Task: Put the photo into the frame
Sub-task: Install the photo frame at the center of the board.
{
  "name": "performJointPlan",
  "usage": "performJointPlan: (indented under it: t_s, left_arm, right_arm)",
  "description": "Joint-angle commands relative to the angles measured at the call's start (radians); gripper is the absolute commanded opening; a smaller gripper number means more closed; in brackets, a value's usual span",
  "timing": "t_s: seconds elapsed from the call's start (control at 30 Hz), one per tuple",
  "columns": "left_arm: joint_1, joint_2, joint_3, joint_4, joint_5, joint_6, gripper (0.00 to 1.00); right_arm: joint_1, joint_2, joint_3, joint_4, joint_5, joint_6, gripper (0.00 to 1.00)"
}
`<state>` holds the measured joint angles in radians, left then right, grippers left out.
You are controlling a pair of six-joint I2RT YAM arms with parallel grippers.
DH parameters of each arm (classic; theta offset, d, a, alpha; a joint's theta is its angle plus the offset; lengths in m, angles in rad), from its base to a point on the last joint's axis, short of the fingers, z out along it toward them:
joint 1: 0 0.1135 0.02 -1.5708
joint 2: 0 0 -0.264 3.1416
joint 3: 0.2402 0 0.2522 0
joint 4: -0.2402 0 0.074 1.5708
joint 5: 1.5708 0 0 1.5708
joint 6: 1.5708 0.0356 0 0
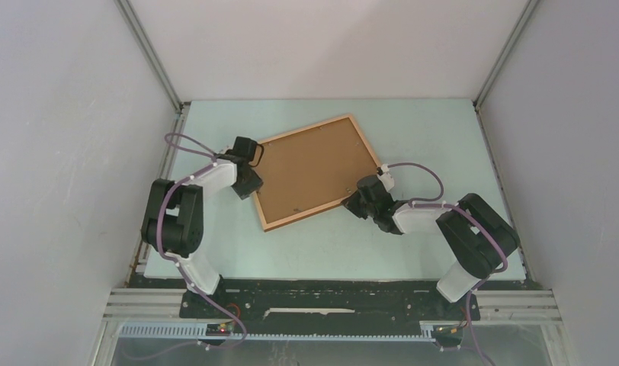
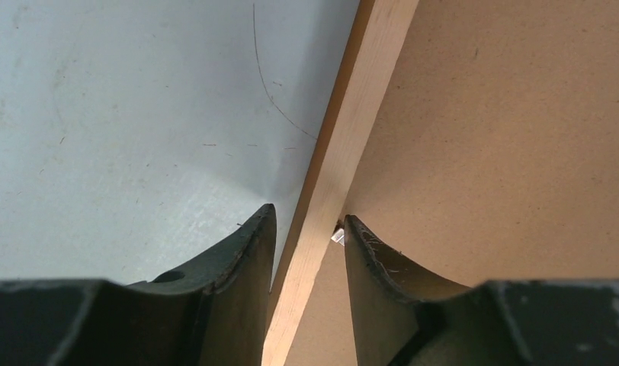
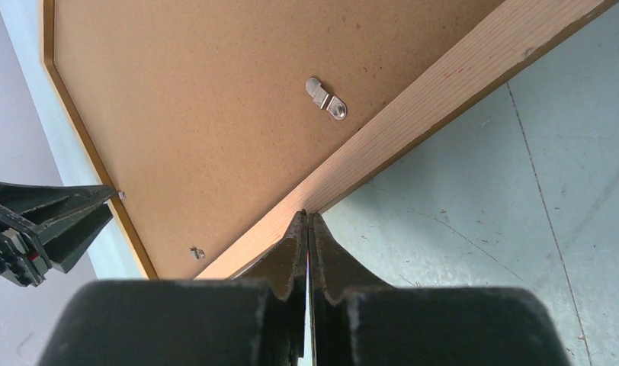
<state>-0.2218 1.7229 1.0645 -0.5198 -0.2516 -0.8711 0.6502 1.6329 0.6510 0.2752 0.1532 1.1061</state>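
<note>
The frame [image 1: 303, 130] lies mid-surface [image 1: 413, 130], backing board [image 1: 314, 171] in it; left fingers [image 2: 238, 259] straddle its left rail, right fingers [image 3: 287, 255] at its near-right rail

No legible text, label, brand, number or sign was found in any of the three views. The frame [image 2: 329, 175], the backing board [image 3: 215, 114] and the desk [image 3: 482, 229] carry no readable marking. A white speck [image 2: 338, 237] at the frame's inner edge is too small to make out.
</note>
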Motion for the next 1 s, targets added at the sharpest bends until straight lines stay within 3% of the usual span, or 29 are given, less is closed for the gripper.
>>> performJointPlan:
  t_s: [0.0,0.27,0.43,0.57,0.63,0.83,0.9,0.97]
  left_arm:
    - [0.004,0.015,0.037,0.004,-0.019,-0.011,0.44]
    - [0.003,0.035,0.033,-0.003,-0.007,0.001,0.44]
    - [0.004,0.028,0.015,-0.003,-0.004,0.022,0.13]
    - [0.004,0.019,0.005,-0.004,-0.012,0.034,0.01]
    - [0.003,0.017,0.005,-0.003,-0.013,0.040,0.00]
    - [0.005,-0.029,0.029,-0.017,-0.036,0.064,0.04]
    - [0.005,-0.075,0.043,-0.031,-0.053,0.093,0.17]
    - [0.005,-0.142,0.043,-0.032,-0.063,0.128,0.46]
  right_arm:
    - [-0.003,0.045,0.004,-0.071,0.016,-0.029,0.02]
    - [-0.004,0.049,0.004,-0.068,0.012,-0.027,0.02]
    - [-0.004,0.048,0.003,-0.068,0.013,-0.027,0.02]
    - [-0.004,0.050,0.004,-0.068,0.014,-0.028,0.01]
    - [-0.004,0.050,0.004,-0.068,0.014,-0.028,0.01]
    - [-0.004,0.045,0.004,-0.071,0.013,-0.033,0.01]
    - [-0.004,0.041,0.004,-0.071,0.013,-0.037,0.01]
    - [-0.004,0.038,0.004,-0.074,0.013,-0.042,0.02]
